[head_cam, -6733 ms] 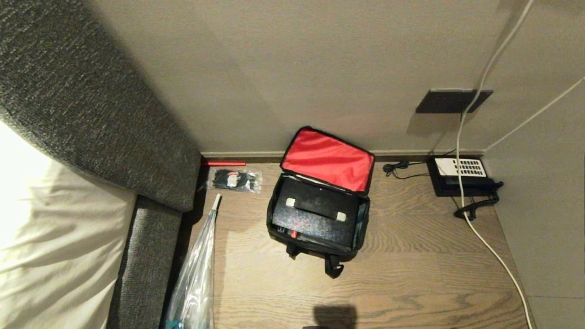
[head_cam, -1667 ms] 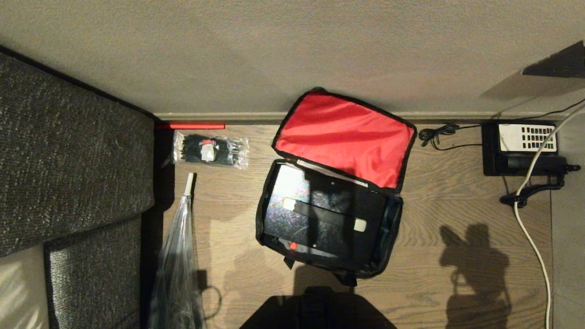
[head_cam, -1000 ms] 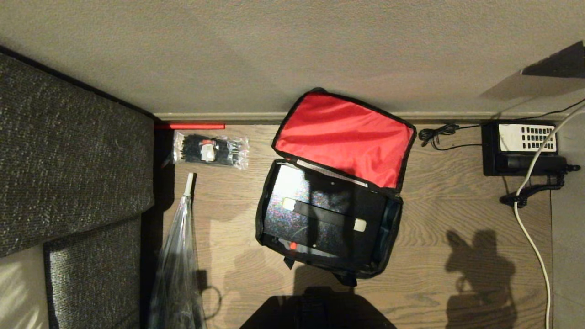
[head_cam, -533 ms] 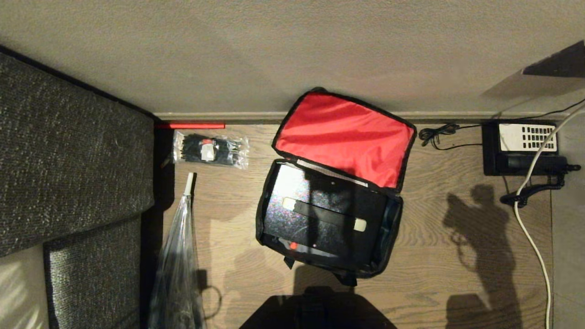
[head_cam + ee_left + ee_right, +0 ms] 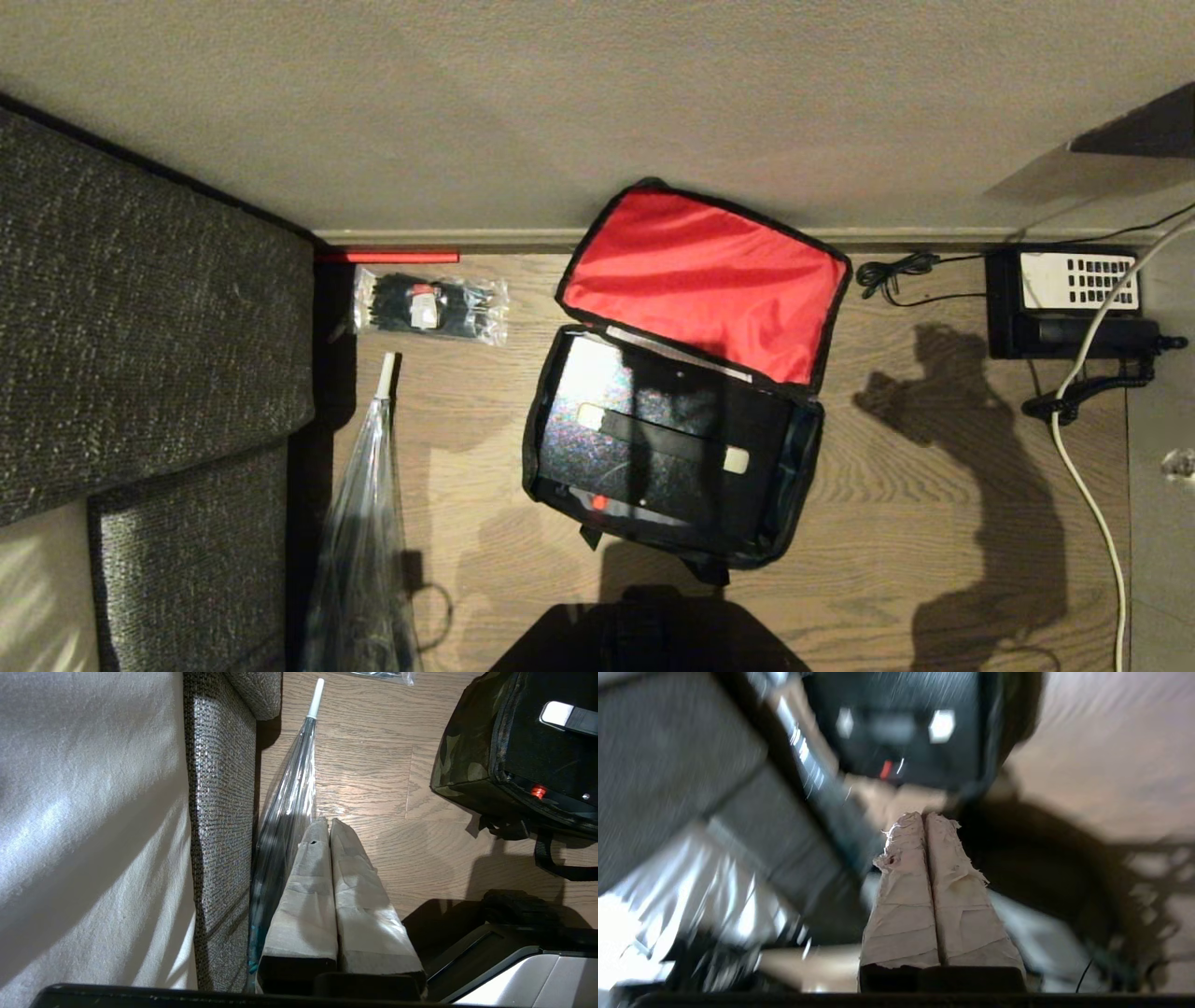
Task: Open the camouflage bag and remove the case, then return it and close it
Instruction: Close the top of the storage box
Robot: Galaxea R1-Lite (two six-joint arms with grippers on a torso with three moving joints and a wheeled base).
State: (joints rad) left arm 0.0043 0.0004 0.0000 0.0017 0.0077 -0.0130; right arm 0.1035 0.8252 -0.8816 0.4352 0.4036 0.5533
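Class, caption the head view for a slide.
Open bag on wooden floor, red lid against wall, black case inside.

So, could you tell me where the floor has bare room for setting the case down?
Widest bare wood lies between the camouflage bag and the white cable. A narrower strip runs between the bag and the clear umbrella. The wall edge is crowded by the packet and telephone.

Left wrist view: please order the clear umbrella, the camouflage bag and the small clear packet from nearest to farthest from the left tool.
1. Clear umbrella: right beside the left tool, along the sofa base.
2. Camouflage bag: across bare floor, on the other side from the sofa.
3. Small clear packet: farthest, past the umbrella's white tip.
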